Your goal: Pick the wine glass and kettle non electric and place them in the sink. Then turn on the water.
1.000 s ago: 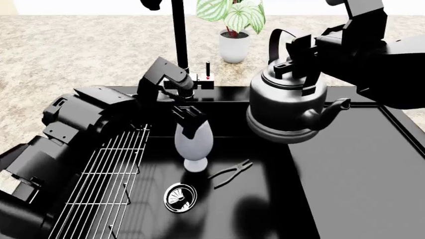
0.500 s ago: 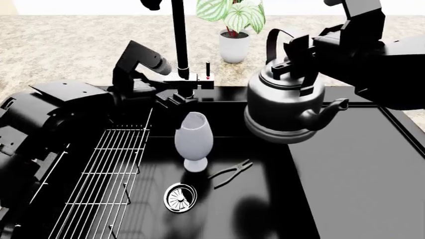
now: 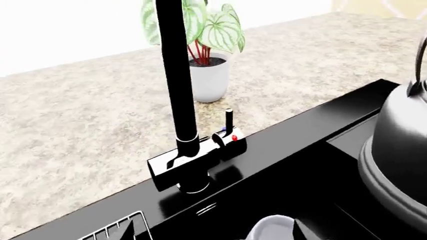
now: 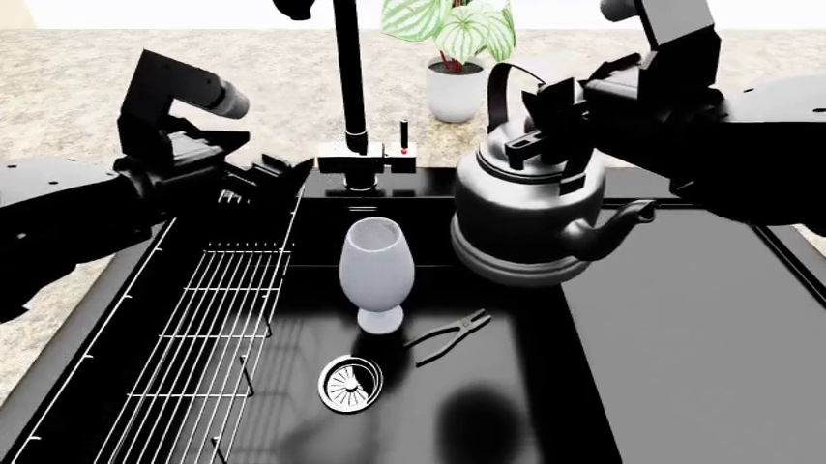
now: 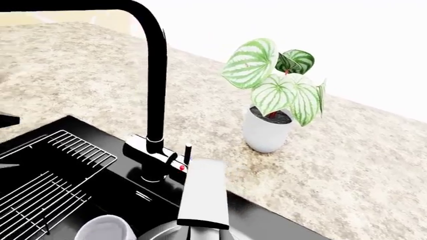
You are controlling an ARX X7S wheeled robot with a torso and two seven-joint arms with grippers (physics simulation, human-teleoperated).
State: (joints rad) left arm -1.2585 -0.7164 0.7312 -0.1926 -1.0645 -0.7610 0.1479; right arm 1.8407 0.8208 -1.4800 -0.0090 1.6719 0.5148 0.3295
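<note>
The pale grey wine glass [image 4: 377, 275] stands upright inside the black sink [image 4: 516, 406], just behind the round drain [image 4: 348, 382]. Its rim shows in the left wrist view [image 3: 270, 226] and in the right wrist view [image 5: 103, 227]. My left gripper [image 4: 269, 179] is open and empty at the sink's back left rim, well clear of the glass. My right gripper [image 4: 555, 135] is shut on the arched handle of the dark grey kettle [image 4: 523, 222] and holds it in the air over the basin's right side, spout to the right. The handle shows in the right wrist view [image 5: 205, 195].
A tall black faucet [image 4: 346, 77] with a small lever [image 4: 404, 135] stands at the sink's back rim. A white plant pot [image 4: 455, 87] sits behind it on the speckled counter. Pliers [image 4: 450, 335] lie in the basin. A white wire rack [image 4: 207, 348] fills its left side; the drainboard [image 4: 697, 338] lies right.
My left gripper has let go of the wine glass and drawn back up and to the left; the glass stays standing. The kettle has moved a little left and down.
</note>
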